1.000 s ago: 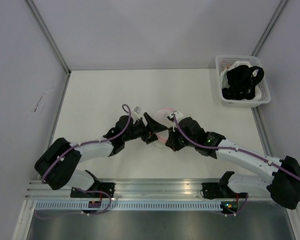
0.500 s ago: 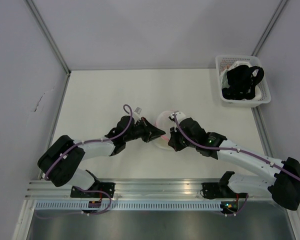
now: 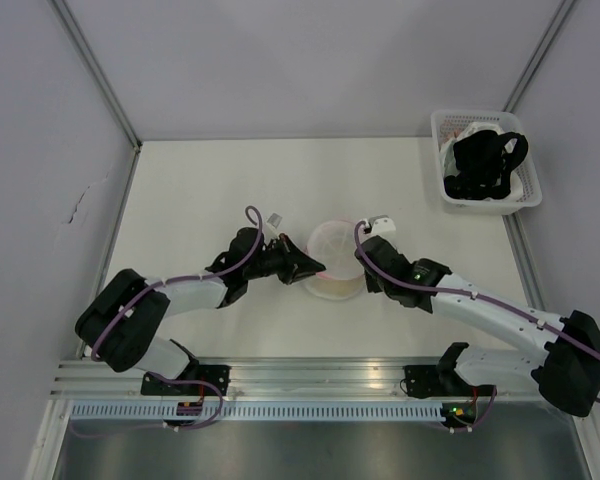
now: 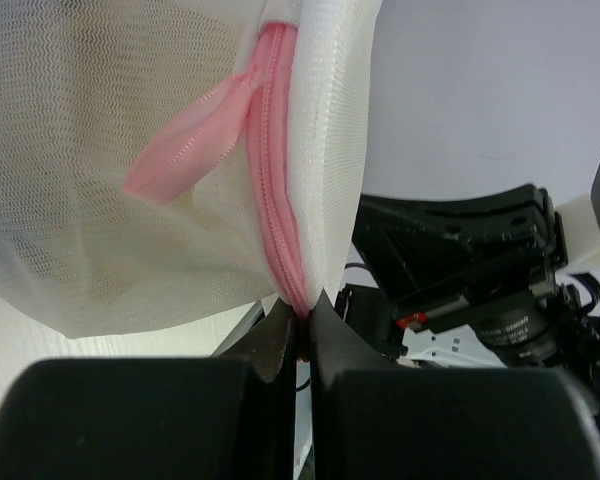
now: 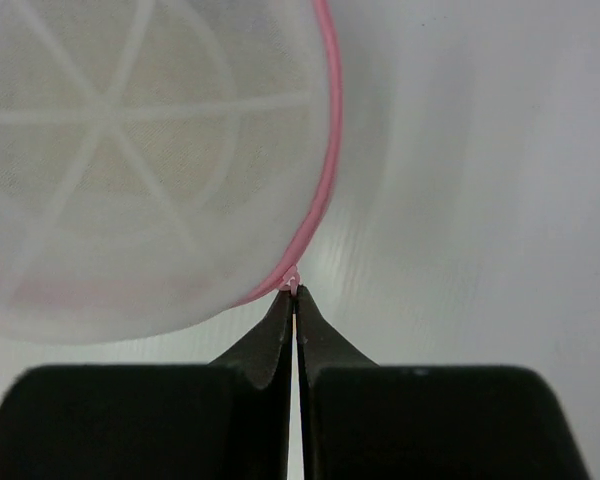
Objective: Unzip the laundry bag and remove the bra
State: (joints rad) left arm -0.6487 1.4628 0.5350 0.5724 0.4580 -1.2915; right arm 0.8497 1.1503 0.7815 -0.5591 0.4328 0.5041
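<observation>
1. Here's the laundry bag (image 3: pixel 332 262), a round white mesh pouch sitting mid-table between the 2 arms, closer to the near edge than the far wall
2. Its pink zipper (image 4: pixel 275 200) runs down the mesh in the left wrist view, and a pink ribbon loop (image 4: pixel 185 140) hangs off beside it
3. There's a faint yellow tint (image 4: pixel 180 215) behind the mesh, too vague to make out any shape
4. In comes the left gripper (image 3: pixel 315 268) from the bag's left side, and up close the left gripper (image 4: pixel 298 320) is clamped tight on the lower end of that zipper trim, fingers pressed together with pink fabric pinched between them
5. Over on the other side, the right gripper (image 3: pixel 360 268) meets the bag's right edge
6. The right wrist view has the right gripper (image 5: pixel 294 300) squeezed closed on a tiny pink tab at the bag's pink rim (image 5: pixel 325 150), with the bag (image 5: pixel 130 170) fanning out above its fingertips
7. Both pinch points are on the bag's edge, on opposite sides
8. Under it all is the pale table (image 3: pixel 200 190)
9. Well apart, in the far right corner, stands a white basket (image 3: pixel 477 204) with a black garment (image 3: pixel 488 162) draped in it
</observation>
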